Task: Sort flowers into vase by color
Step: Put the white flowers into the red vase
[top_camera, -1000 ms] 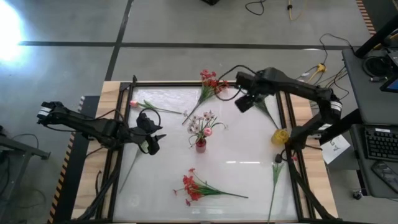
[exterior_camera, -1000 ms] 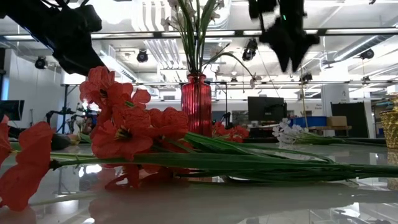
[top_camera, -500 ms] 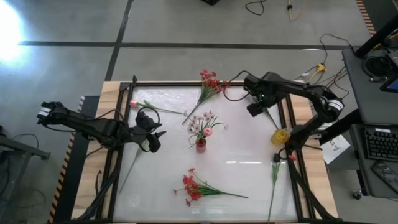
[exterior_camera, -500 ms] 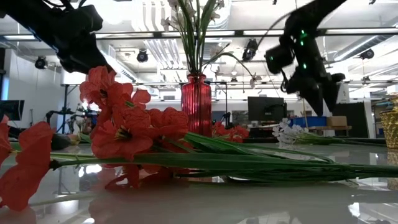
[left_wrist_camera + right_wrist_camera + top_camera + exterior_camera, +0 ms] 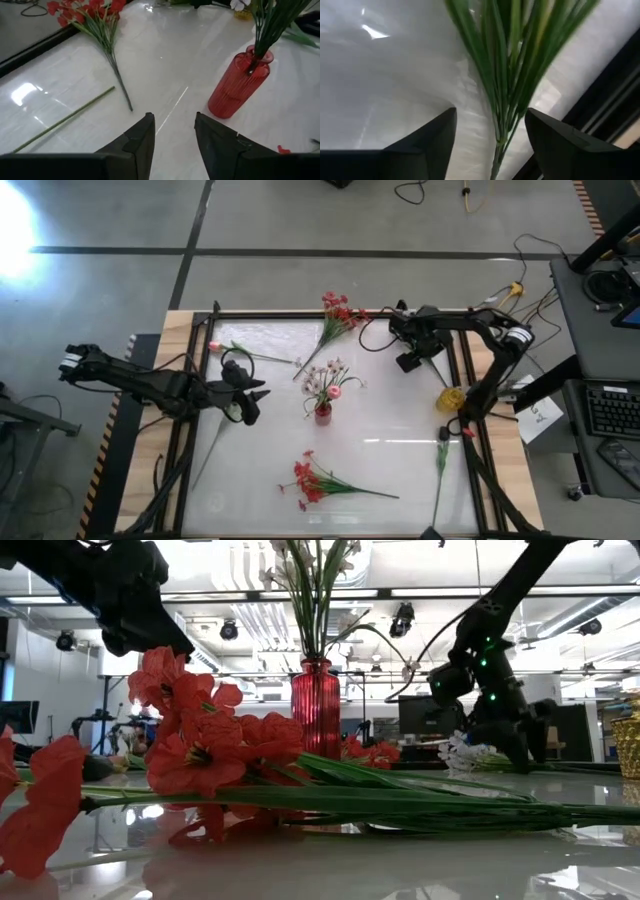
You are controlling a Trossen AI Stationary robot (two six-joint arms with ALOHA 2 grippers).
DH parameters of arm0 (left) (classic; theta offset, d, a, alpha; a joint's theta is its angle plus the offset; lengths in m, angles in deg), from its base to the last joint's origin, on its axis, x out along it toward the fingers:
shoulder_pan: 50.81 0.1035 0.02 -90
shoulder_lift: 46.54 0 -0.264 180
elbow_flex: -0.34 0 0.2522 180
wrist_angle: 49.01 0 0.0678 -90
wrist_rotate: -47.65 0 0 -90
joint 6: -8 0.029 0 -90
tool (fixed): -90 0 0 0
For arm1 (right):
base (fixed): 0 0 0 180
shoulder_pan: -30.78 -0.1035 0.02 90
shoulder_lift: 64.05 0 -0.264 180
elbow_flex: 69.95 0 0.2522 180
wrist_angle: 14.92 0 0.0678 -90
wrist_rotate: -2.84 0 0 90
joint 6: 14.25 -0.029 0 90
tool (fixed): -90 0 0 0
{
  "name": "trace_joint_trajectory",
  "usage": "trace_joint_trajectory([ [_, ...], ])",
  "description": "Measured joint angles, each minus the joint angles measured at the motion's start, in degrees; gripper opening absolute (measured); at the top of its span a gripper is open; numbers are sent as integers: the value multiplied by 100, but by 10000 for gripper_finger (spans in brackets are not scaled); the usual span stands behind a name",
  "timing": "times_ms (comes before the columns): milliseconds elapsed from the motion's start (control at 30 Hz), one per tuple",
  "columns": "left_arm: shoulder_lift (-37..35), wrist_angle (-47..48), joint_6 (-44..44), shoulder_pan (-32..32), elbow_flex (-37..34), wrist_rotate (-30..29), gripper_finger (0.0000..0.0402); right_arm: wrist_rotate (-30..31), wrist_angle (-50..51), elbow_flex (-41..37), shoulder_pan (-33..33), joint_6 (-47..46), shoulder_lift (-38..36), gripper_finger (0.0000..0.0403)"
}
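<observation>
A red glass vase stands mid-table holding pale white and pink blossoms. Red sprays lie at the far edge and the near side. A pink bud lies far left. My right gripper is open and low by the right edge. Its fingers stand on either side of a bundle of green stalks without visibly touching it; the bundle's white blossoms rest on the table. My left gripper is open and hovers left of the vase.
A yellow vase stands near the right edge, with a pink-bud stem lying nearer. A green stalk lies on the table's left part. A dark frame rail borders the table beside my right gripper.
My right gripper has swung toward the table's right edge and come down from high above to just over the table, ending astride the green stalks of the white spray. The flowers and vases have stayed where they were.
</observation>
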Motion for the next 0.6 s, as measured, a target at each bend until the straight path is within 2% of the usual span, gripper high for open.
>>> trace_joint_trajectory([
  [200,-7,3,-40,-2,123,474,105,-238,22,169,236,473,238,164],
  [300,-18,24,35,-2,207,695,92,-327,-2,228,339,776,223,118],
  [500,-50,218,229,-2,470,717,76,-268,-301,327,396,766,-2,23],
  [600,-102,251,490,-2,561,694,75,-255,-432,468,238,627,-453,19],
])
